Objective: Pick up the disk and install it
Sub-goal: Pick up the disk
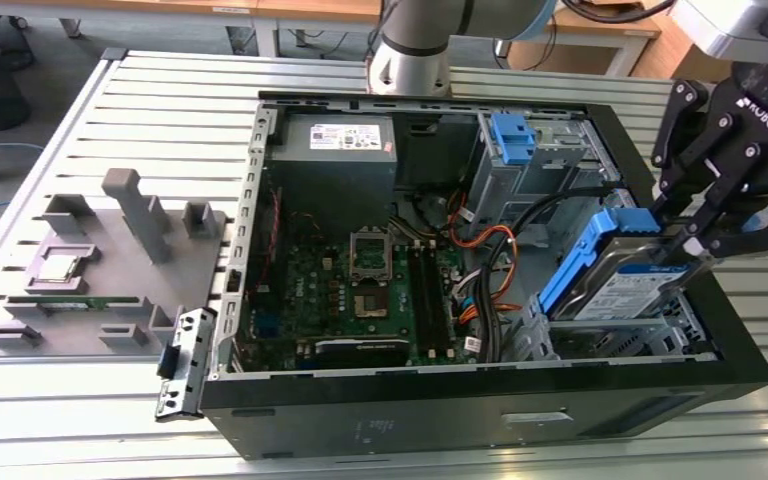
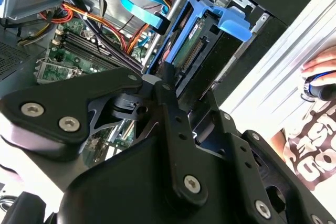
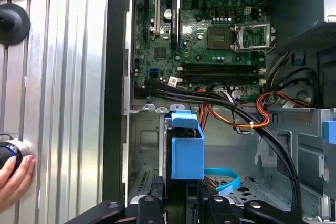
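Item: disk (image 1: 620,282), lifted, clamped in the gripper (image 1: 688,257), tilted above the drive bay (image 1: 624,340) of the open computer case (image 1: 424,420); pickup done, seating apparently unfinished.

I'm watching the exterior view from high up and at a slant, and it is taking in the whole open computer case (image 1: 491,400) on the slatted table (image 1: 157,90) from well back. Both wrist cameras are sitting close behind the gripper (image 1: 684,255), peering past its black links down into the case from two different angles. All three views are sharing the motherboard (image 1: 357,290) and the disk (image 1: 624,285) in its blue bracket.
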Available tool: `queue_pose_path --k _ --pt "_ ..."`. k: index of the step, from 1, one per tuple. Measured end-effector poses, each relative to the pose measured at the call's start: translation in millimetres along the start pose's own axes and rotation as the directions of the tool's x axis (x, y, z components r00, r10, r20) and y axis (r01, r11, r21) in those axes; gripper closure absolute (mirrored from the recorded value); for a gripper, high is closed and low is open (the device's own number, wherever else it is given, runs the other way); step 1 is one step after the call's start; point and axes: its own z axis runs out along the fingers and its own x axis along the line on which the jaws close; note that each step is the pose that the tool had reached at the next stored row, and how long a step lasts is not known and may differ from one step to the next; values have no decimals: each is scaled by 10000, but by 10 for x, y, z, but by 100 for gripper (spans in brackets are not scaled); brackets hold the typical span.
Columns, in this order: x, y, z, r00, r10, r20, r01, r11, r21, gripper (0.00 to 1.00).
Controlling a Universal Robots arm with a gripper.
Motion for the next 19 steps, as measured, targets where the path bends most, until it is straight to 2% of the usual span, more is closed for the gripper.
queue_pose_path --k 19 --pt "54 -13 344 10000 0 -1 0 10000 0 65"
